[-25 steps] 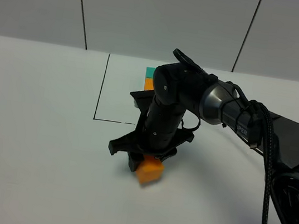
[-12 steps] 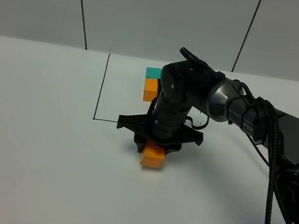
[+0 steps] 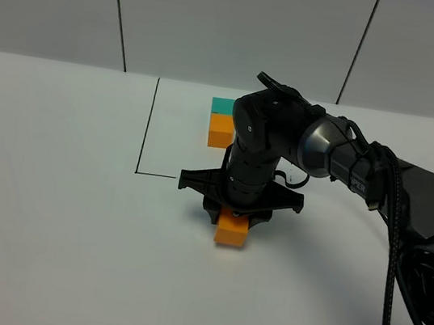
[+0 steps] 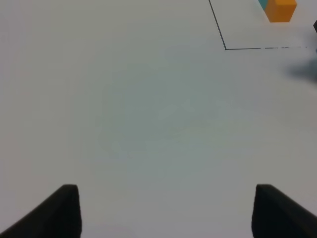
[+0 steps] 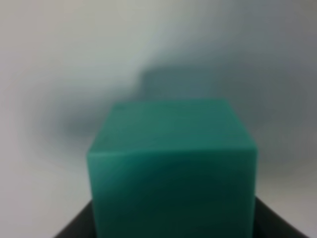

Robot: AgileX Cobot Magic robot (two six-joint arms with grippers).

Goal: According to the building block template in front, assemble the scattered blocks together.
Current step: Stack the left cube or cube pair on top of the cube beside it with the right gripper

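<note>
We note the right hand [image 3: 235, 214] low over the white worktop [image 3: 52, 228], just in front of the black drawn outline [image 3: 147, 127], with its wrist pointing down. Its jaws are clamped on the teal block [image 5: 172, 163], which fills the right wrist view; in the high view that block is hidden behind the hand's body. Directly under the hand is the orange block [image 3: 232, 230], carried by it above the worktop.

The template [image 3: 221, 126], teal joined to orange, lies flat inside the outline, behind the right arm [image 3: 332, 159] and partly covered by it. In the left wrist view it shows far off at the outline's corner [image 4: 280, 9].

The left hand [image 4: 166, 208] does not appear in the high view. Its own camera shows two dark fingertips [image 4: 64, 210] standing moderately apart over bare worktop, nothing between them.

A black cable [image 3: 390, 262] runs along the right arm toward the near right edge.
</note>
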